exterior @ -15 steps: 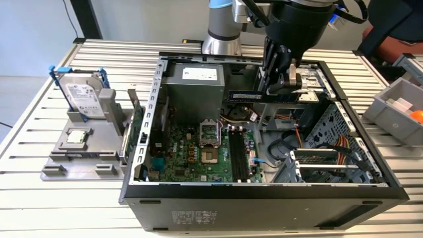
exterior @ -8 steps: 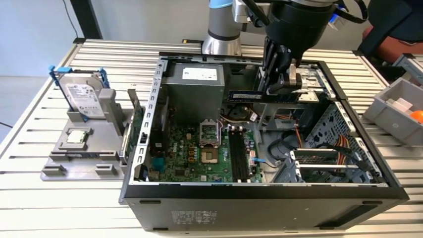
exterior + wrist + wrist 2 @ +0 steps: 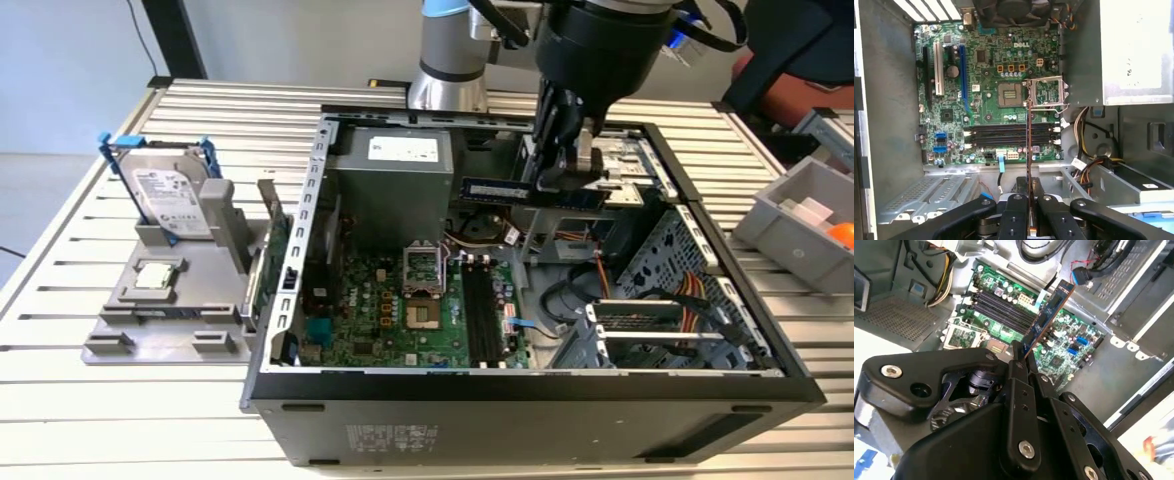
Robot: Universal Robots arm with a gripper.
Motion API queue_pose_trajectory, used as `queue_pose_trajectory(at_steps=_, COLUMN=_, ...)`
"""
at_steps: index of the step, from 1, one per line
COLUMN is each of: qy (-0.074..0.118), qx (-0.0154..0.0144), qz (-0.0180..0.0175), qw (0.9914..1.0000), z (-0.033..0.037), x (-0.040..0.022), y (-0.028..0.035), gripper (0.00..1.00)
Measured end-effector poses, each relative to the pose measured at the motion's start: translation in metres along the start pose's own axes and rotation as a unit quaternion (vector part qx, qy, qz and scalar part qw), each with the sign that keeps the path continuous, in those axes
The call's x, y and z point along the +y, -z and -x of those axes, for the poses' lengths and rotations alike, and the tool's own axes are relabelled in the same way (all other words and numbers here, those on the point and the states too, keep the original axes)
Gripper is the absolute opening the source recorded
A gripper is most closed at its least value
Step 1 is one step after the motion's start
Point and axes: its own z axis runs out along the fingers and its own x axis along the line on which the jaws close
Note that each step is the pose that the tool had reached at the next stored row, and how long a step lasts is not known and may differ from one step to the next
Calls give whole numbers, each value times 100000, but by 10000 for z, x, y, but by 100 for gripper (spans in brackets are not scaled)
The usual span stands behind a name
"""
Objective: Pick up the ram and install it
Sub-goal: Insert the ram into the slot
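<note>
Item: black two-fingered claw [image 3: 569,176], clamped shut on the thin, narrow, dark circuit-board ram [image 3: 498,189], which hangs over the open grey metal computer case [image 3: 534,425].
Black memory slots [image 3: 1009,135] on the green motherboard [image 3: 984,100]: apparently vacant.
Status: pickup complete, ram not yet seated.

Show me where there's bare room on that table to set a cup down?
Bare table lies in front of the grey fixture, beside the computer case, and behind the hard drive. Inside the case is crowded: cables, motherboard, and the gripper holding the ram above.
</note>
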Motion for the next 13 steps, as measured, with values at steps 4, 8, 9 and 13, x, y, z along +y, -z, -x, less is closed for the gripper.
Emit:
queue_pose_trajectory(at_steps=4, qy=-3593, qx=-41, qz=-56, qw=99935, z=-1, x=0, y=-3, gripper=0)
queue_pose_trajectory(at_steps=8, qy=-7273, qx=-93, qz=-113, qw=99735, z=0, x=0, y=-6, gripper=0)
queue_pose_trajectory(at_steps=9, qy=-8161, qx=-97, qz=-126, qw=99666, z=0, x=0, y=-6, gripper=0)
queue_pose_trajectory(at_steps=13, qy=-11773, qx=-141, qz=-181, qw=99304, z=0, x=0, y=-8, gripper=0)
